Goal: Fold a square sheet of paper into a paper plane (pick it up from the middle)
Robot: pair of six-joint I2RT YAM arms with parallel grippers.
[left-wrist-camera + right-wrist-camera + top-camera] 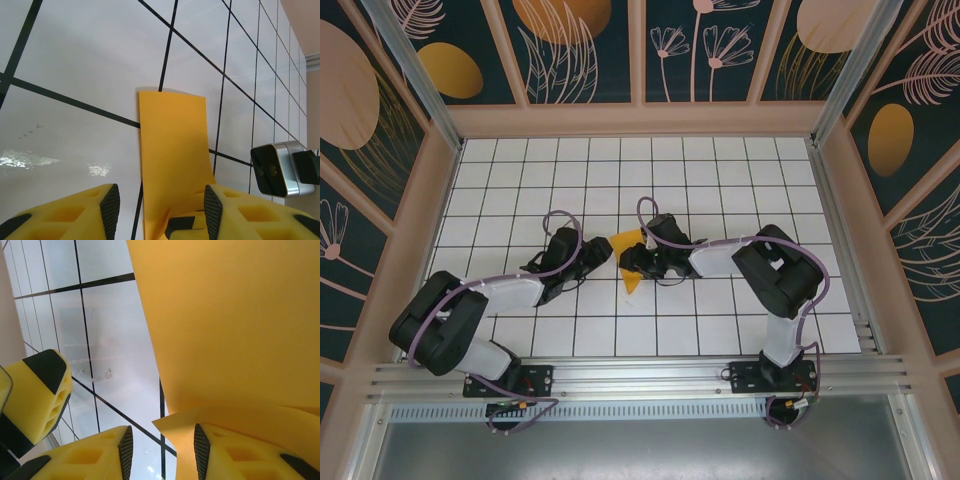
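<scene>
**Ana:** Orange-yellow paper, thin and plain. That sheet [172, 145] should weigh next to nothing and sag wherever nothing backs it.

**Ben:** Where does it lie?

**Ana:** About the middle of the counter [720, 180], well away from every edge, between the two hands. It isn't lying flat. The right wrist view has a flap curling up off the white tiles, and from the left wrist it reads as a narrow strip whose far end rests on the counter.

**Ben:** And the hands?

**Ana:** The left hand [160, 207] stands roughly half open astride the near end of the strip. One of its black pads [110, 205] has bare tile between it and the paper, and the other sits at the paper's edge. The right hand [161, 452] has its jaws apart too. The raised flap leans against one pad with a gap to the other, so I'd call both grips loose, not pinched.

**Ben:** Where would you take hold?

**Ana:** At the raised fold, near the middle, where the layers are doubled and a pad can get underneath. The tiles look glossy, so a flat edge would probably skid away rather than lift.

**Ben:** Any risks?

**Ana:** It's soft and keeps every dent, so a stray squeeze would likely leave a crease that doesn't belong in the plane. If the two hands pulled against each other it could tear. A light pinch should be enough.
</scene>
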